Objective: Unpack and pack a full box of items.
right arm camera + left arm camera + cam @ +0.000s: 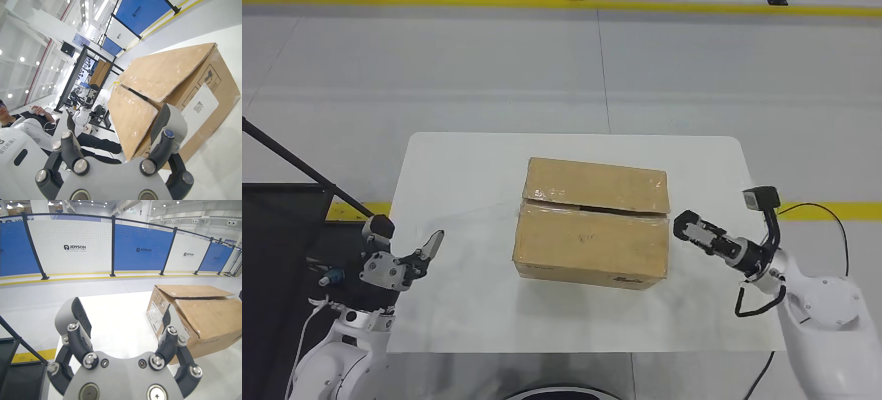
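Left hand (122,308) wide open, empty, apart from the box's (592,222) left end; right hand (679,222) open, empty, just beside its right end.

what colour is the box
Plain brown cardboard; the box shows best in the top view.

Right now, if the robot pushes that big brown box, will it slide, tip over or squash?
The cardboard box is wide and low, sitting flat on the table, so it would probably slide rather than tip. Its top flaps lie loose with a gap, so they would likely bend if grabbed.
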`<control>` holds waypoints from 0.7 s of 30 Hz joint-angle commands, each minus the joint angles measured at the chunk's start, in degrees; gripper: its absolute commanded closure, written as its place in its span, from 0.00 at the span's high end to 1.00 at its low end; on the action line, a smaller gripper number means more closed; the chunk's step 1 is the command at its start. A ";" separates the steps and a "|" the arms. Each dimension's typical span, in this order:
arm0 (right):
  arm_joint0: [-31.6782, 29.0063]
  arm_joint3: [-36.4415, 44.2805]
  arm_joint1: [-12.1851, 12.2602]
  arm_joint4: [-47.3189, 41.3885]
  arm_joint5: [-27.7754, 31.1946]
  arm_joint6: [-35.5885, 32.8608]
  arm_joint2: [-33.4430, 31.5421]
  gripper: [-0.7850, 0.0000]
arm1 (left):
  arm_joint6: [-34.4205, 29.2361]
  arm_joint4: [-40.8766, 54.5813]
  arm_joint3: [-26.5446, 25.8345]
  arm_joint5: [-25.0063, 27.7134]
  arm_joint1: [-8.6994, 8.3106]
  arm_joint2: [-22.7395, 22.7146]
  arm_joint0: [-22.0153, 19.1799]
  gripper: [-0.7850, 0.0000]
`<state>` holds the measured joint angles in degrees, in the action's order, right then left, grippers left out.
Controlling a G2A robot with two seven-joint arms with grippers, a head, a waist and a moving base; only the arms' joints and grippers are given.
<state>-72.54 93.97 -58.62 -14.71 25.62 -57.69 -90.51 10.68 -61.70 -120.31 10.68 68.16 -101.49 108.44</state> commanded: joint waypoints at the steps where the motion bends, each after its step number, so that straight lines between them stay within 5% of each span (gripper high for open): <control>1: 0.70 -0.64 0.07 -0.06 -0.74 -0.80 0.50 1.00 | 0.01 0.09 -0.01 -0.15 0.02 0.03 -0.03 1.00; 13: 4.56 -4.52 0.13 -4.13 -1.45 -3.75 3.74 1.00 | -0.57 -0.29 0.15 0.08 0.04 0.24 -0.51 1.00; 21: 4.89 -5.65 0.59 -19.03 1.54 -16.76 2.96 1.00 | -1.04 -0.90 -0.51 2.37 0.14 1.17 -0.73 1.00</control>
<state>-67.56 88.27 -58.13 -31.40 26.89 -71.86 -87.34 9.80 -62.63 -120.62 12.35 68.31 -100.53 107.75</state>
